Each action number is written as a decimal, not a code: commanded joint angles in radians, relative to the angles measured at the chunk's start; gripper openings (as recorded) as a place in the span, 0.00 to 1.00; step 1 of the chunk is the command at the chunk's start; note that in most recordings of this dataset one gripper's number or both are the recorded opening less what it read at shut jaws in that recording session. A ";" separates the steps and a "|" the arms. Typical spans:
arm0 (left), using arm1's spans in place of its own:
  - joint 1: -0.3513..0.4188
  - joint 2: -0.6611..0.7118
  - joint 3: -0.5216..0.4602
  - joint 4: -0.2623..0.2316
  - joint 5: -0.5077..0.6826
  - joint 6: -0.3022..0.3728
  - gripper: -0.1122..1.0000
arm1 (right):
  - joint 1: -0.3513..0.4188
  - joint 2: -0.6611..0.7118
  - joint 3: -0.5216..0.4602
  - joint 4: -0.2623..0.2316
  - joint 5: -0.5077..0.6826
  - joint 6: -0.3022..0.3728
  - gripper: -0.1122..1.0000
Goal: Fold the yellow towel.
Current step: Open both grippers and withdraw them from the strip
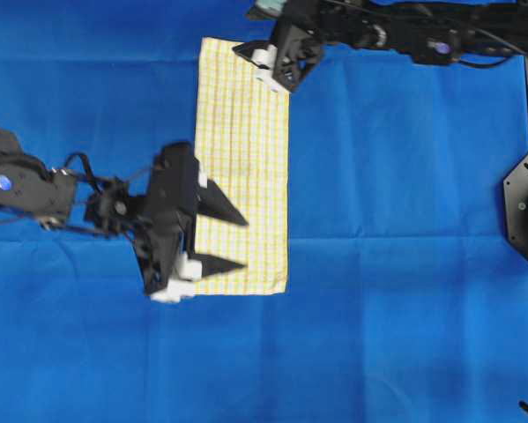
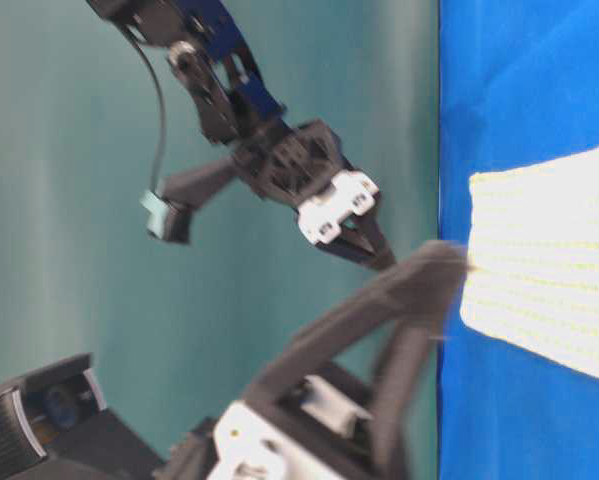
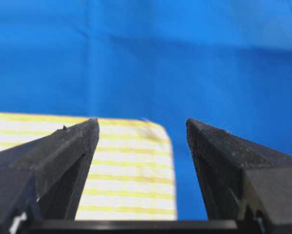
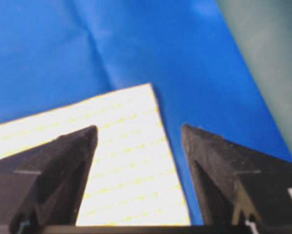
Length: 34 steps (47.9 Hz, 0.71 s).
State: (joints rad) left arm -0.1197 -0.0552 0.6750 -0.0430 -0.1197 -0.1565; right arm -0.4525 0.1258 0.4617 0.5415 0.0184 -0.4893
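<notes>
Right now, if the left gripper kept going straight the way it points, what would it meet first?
Probably the towel: the open left gripper points across its corner toward the blue cloth beyond. How high it sits above the towel isn't clear.

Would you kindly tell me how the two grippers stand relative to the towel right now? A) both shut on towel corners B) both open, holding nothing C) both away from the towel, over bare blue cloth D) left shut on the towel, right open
B: the left gripper and right gripper each show spread, empty jaws above the flat towel.
</notes>
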 commanded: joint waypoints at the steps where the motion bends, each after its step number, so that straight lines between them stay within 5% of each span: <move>1: 0.037 -0.049 0.002 0.003 -0.005 0.023 0.69 | 0.012 -0.100 0.037 -0.011 -0.005 -0.002 0.72; 21: 0.232 -0.110 0.067 0.003 -0.012 0.138 0.75 | 0.106 -0.377 0.322 -0.011 -0.107 0.009 0.72; 34: 0.265 -0.123 0.091 0.003 -0.012 0.150 0.79 | 0.126 -0.407 0.359 -0.002 -0.126 0.018 0.73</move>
State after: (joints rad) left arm 0.1411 -0.1549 0.7731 -0.0414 -0.1227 -0.0077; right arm -0.3298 -0.2669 0.8314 0.5338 -0.0966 -0.4725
